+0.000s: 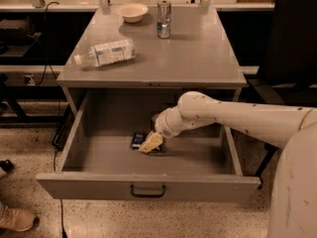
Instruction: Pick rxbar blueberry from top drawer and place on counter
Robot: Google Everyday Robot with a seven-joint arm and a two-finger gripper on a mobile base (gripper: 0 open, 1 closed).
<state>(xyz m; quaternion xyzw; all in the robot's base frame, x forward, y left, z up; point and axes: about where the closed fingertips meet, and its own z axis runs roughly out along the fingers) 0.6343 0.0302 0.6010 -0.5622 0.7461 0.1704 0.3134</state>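
The top drawer (pixel 148 187) stands pulled open below the counter (pixel 193 53), with a dark loop handle on its front panel. The rxbar blueberry (pixel 137 140), a small dark blue flat bar, lies on the drawer floor near the middle. My white arm reaches in from the right. My gripper (pixel 150 143) is down inside the drawer, right at the bar's right end, its pale fingertip covering part of the bar. Only the bar's left part and a bit of its right end show.
On the counter lie a clear plastic bottle (pixel 105 52) on its side at the left, a pale bowl (pixel 132 12) at the back and a drinking can (pixel 163 20) beside it. A shoe (pixel 15 218) shows at the bottom left on the floor.
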